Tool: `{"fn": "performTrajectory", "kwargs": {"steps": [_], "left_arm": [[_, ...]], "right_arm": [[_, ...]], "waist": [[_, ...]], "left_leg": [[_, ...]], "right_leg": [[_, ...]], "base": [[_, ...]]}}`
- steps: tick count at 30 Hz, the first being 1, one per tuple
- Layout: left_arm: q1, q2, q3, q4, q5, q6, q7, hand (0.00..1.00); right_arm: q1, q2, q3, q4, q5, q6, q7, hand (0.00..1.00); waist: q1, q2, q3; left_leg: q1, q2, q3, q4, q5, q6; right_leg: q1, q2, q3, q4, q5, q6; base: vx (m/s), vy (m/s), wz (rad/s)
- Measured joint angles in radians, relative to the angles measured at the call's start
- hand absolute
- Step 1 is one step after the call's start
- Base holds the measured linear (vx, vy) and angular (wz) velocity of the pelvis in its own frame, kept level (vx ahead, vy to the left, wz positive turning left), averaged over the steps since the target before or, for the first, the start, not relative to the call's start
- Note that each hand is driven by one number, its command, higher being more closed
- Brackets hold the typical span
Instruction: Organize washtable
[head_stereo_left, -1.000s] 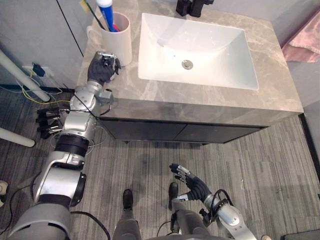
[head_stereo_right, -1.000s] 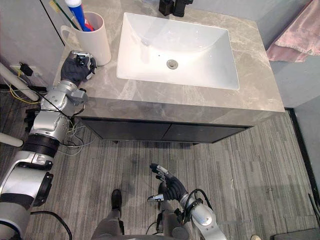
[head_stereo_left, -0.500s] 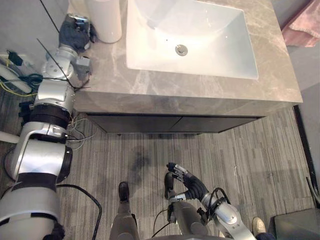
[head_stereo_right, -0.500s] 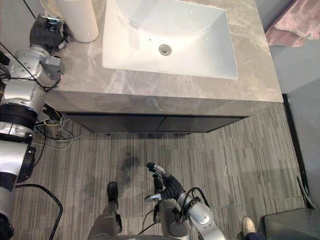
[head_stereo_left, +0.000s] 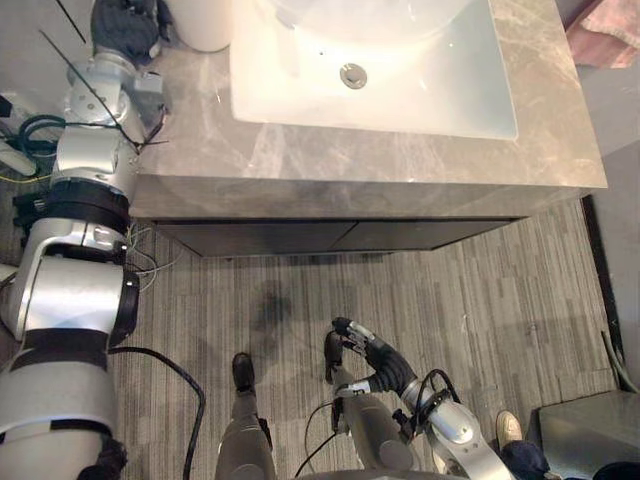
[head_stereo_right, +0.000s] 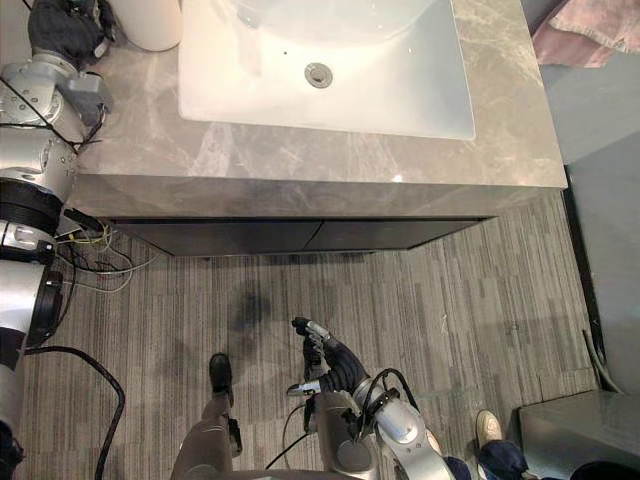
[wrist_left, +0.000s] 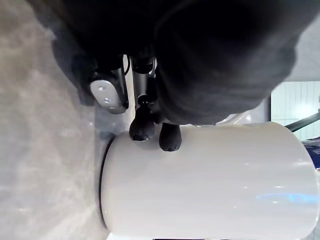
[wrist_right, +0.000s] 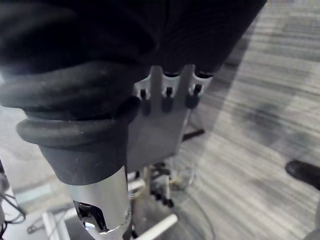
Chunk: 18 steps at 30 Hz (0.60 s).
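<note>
Our left hand (head_stereo_left: 125, 20) rests left of the sink (head_stereo_left: 420, 70), fingertips (wrist_left: 170, 139) touching the cup (wrist_left: 200, 180) on the bench (head_stereo_left: 300, 170); we cannot tell its grip. Our right hand (head_stereo_left: 367, 357) hangs well short of the sink, relaxed and empty.

**Left arm** (head_stereo_left: 85, 190): extended forward along the left side of the head view, elbow close to straight, silver segments in line. **Left hand** (head_stereo_left: 122, 20): at the arm's far end, back uppermost under its dark ribbed cover; its grasp cannot be made out, even from the wrist camera. **Right arm** (head_stereo_left: 452, 432): low, entering from the lower right, bent inward. **Right hand** (head_stereo_left: 384, 367): palm turned inward, fingers (head_stereo_left: 345, 327) loosely extended and relaxed, holding nothing
</note>
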Motion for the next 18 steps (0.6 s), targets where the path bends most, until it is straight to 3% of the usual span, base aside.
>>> {"fn": "performTrajectory", "kwargs": {"steps": [9,15,18], "left_arm": [[0.014,0.005,0.01,0.002,0.002,0.003,0.0,1.0],[0.159,-0.039,0.095,-0.091,0.014,-0.011,-0.007,1.0],[0.241,-0.075,0.13,-0.14,0.032,-0.024,-0.006,1.0]], "right_arm": [[0.0,0.0,-0.001,0.0,0.022,-0.001,0.002,0.0],[0.002,0.0,-0.001,0.0,0.022,-0.001,0.004,0.0],[0.006,-0.001,-0.004,0.001,0.022,-0.001,0.005,0.0]], "waist": [[-0.006,0.0,0.0],[-0.003,0.006,-0.002],[0.008,0.024,-0.011]], "left_leg": [[0.013,0.0,0.001,0.001,0.004,0.006],[0.054,0.001,-0.008,0.001,-0.001,0.002],[0.063,0.0,-0.012,0.001,-0.001,0.001]], "right_leg": [[0.013,0.001,-0.001,0.0,0.001,0.0],[0.058,-0.002,-0.012,0.0,0.001,0.0],[0.07,-0.004,-0.016,0.0,-0.003,0.004]], "base": [[0.0,0.0,0.0],[0.0,0.004,0.03],[-0.01,0.005,0.04]]}}
